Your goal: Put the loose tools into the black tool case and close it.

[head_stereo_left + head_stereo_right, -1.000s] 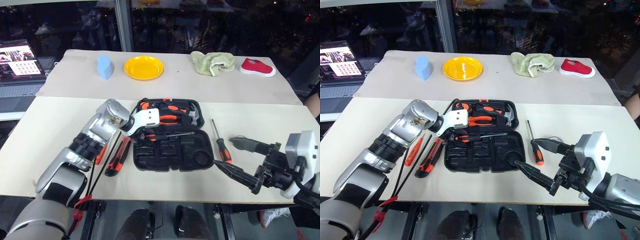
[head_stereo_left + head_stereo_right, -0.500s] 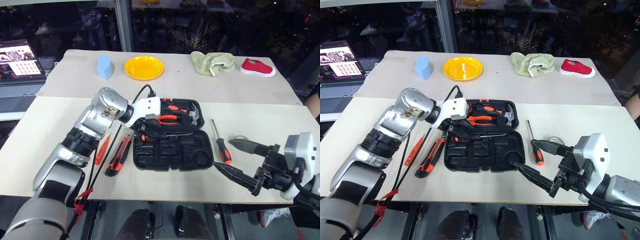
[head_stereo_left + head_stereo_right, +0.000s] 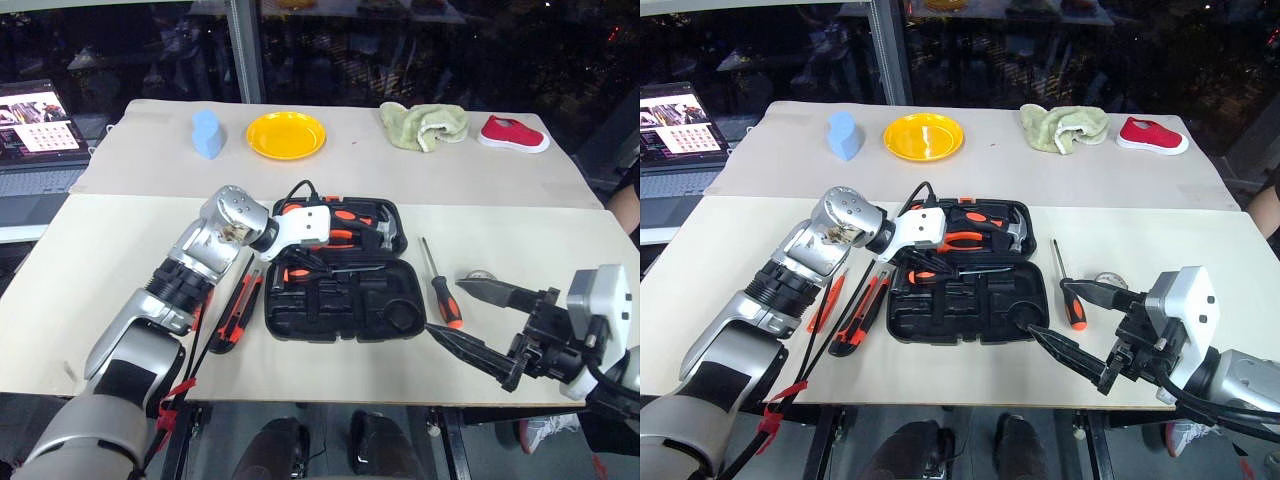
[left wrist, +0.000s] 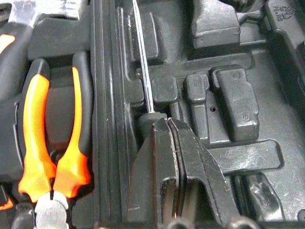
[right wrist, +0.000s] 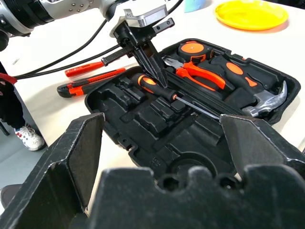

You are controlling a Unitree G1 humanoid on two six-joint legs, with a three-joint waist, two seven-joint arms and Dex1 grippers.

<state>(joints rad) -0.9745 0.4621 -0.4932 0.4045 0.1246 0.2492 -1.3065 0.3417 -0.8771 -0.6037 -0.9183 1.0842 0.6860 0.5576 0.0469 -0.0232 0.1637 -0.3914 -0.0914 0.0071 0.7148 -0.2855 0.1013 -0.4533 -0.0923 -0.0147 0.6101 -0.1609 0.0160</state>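
Lying open at the worktop's (image 3: 90,250) middle, the black tool case (image 3: 335,270) has the left hand (image 5: 153,71), fingers together, pressing a screwdriver (image 5: 162,90) into its near half. Right hand (image 3: 470,318) hovers spread apart near another screwdriver (image 3: 440,288); utility knife (image 3: 236,310) lies left.

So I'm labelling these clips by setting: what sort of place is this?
Probably an indoor lab or office test area at night: a partly covered worktop stands before dark glass, an open laptop sits at one side, and unrelated props, a yellow plate and a red shoe, lie beyond the tool case.
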